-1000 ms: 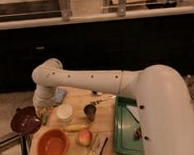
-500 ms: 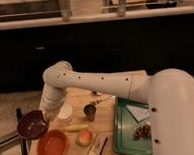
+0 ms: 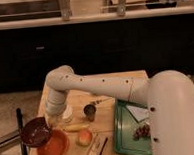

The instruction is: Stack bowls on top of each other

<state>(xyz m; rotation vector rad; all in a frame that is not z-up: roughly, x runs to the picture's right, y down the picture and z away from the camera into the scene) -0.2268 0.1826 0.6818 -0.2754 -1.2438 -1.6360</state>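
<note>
The dark maroon glossy bowl hangs tilted at the table's front left corner, overlapping the upper left rim of the orange terracotta bowl, which rests on the wooden table. My gripper is at the maroon bowl's right rim, shut on it, and holds it just above the orange bowl. The white arm reaches in from the right and hides part of the table behind the bowls.
A small white round container and a dark metal cup stand just behind the bowls. A banana, a round fruit and a flat packet lie beside the orange bowl. A green tray fills the right side.
My gripper has carried the maroon bowl right and down, from beyond the table's left edge to over the orange bowl's rim. The orange bowl has not moved.
</note>
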